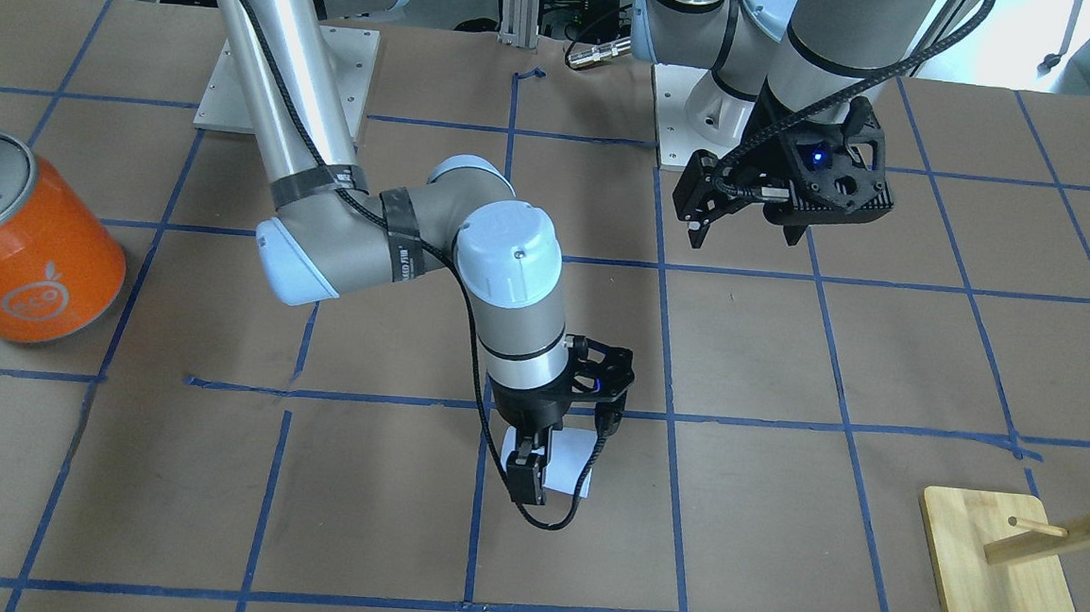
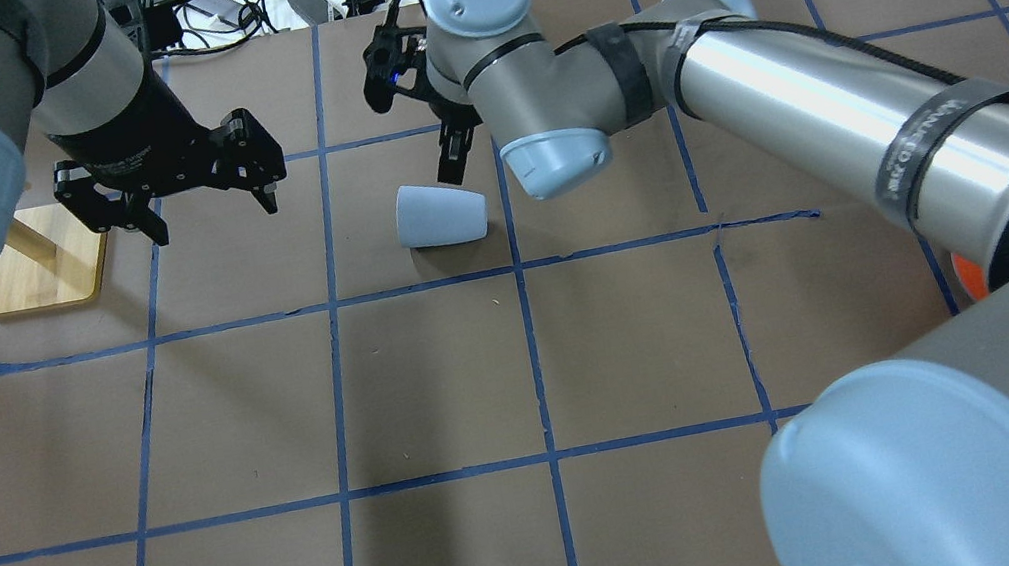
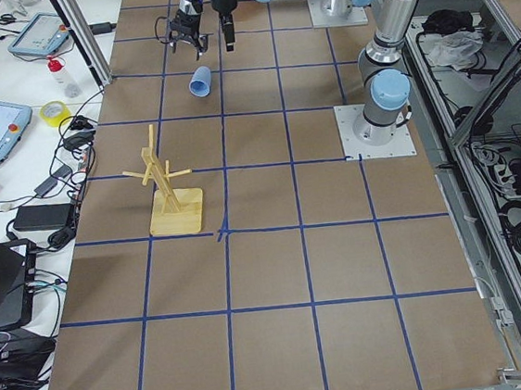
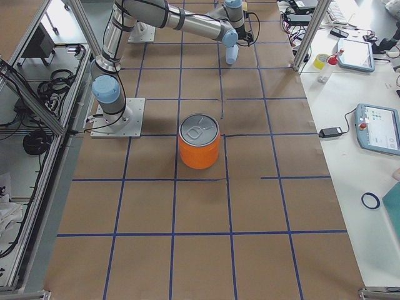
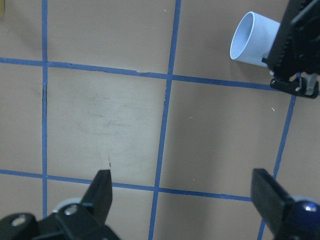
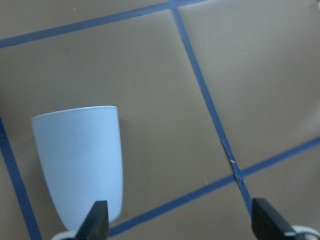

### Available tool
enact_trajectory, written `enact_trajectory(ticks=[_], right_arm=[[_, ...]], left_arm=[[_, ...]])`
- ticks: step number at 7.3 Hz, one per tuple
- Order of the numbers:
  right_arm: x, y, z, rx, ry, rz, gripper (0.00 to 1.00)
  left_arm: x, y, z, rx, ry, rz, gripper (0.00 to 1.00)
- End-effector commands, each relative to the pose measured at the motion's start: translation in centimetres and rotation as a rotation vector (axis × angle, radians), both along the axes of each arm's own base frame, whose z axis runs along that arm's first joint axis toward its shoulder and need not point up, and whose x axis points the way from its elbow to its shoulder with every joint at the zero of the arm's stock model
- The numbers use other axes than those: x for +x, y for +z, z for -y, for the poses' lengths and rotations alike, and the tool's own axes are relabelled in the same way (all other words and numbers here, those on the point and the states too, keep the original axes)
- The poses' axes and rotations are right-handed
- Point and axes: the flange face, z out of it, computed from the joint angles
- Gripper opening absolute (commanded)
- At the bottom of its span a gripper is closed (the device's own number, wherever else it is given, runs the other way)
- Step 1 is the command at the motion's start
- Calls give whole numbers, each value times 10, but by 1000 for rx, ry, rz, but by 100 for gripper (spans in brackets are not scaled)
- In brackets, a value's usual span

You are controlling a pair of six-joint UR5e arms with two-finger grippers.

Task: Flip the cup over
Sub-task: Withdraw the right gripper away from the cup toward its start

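The cup [image 2: 441, 214], a small pale blue-white tumbler, lies on its side on the brown table, mouth toward the robot's left. It also shows in the front view [image 1: 572, 459], the left wrist view [image 5: 252, 39] and the right wrist view [image 6: 80, 160]. My right gripper [image 2: 455, 149] is open and hovers just over the cup's narrow end on its far side. In the right wrist view [image 6: 180, 225] its left finger [image 6: 97, 220] is by the cup's base and does not hold it. My left gripper [image 2: 209, 208] is open and empty, above the table to the cup's left.
A big orange can [image 1: 28, 246] with a silver lid stands on the robot's right side of the table. A wooden peg stand [image 2: 47, 269] sits beyond the left gripper near the far edge. Blue tape lines grid the table.
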Motion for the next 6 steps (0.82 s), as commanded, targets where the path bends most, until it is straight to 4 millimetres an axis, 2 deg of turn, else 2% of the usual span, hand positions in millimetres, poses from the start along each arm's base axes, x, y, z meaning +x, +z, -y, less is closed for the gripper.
enact_trajectory(ticks=[1, 3, 4, 5, 6], right_arm=[[-77, 60, -1, 48, -245, -14, 100], [-137, 105, -14, 72, -488, -51, 100], [-145, 113, -37, 144, -508, -89, 100], [-147, 116, -60, 248, -607, -88, 98], [-148, 133, -64, 221, -860, 15, 99]], left_arm=[[0, 0, 0, 0, 0, -1, 100], [0, 0, 0, 0, 0, -1, 100], [-1, -1, 0, 3, -2, -1, 100], [-1, 0, 0, 2, -3, 1, 100], [0, -1, 0, 3, -2, 2, 100]])
